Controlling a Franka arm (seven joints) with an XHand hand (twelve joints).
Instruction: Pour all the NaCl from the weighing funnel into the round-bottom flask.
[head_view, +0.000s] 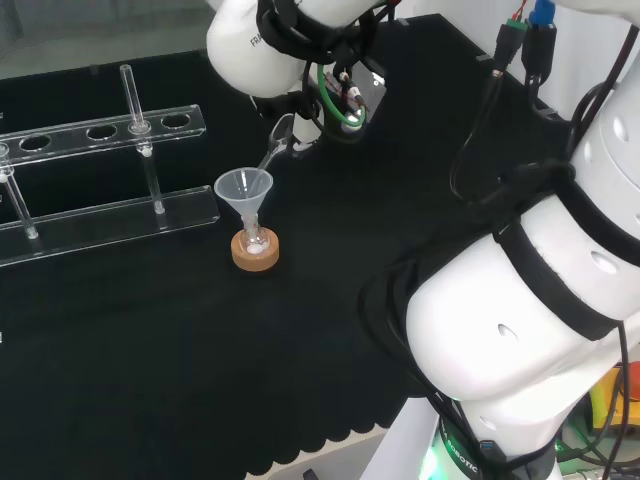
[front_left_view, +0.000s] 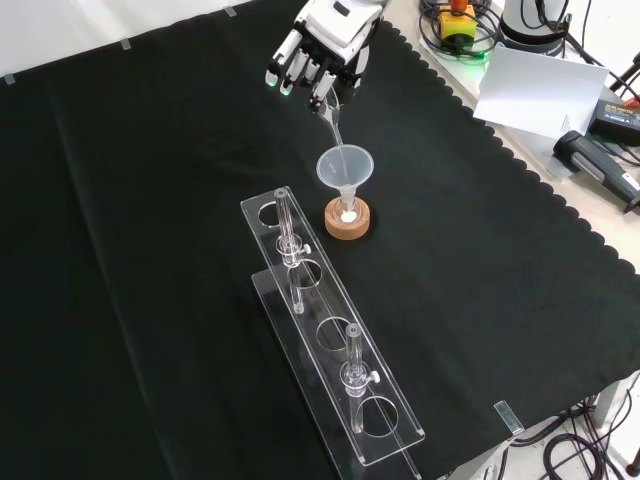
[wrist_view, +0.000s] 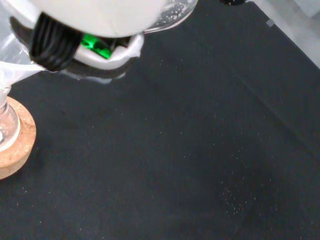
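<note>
I see the hand (front_left_view: 325, 45) at the front view's top, fingers curled round the weighing funnel (front_left_view: 333, 122), tilted with its tip over the plastic funnel (front_left_view: 345, 167); that funnel sits in the flask (front_left_view: 347, 210) on its cork ring (front_left_view: 347, 225); white salt lies in the flask; the rack (front_left_view: 330, 345) stands just beside.

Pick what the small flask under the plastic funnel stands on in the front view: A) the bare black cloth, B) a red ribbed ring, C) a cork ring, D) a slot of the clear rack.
C: the flask sits in a tan cork ring on the black cloth, beside the clear rack rather than in it, with the funnel in its neck.
</note>
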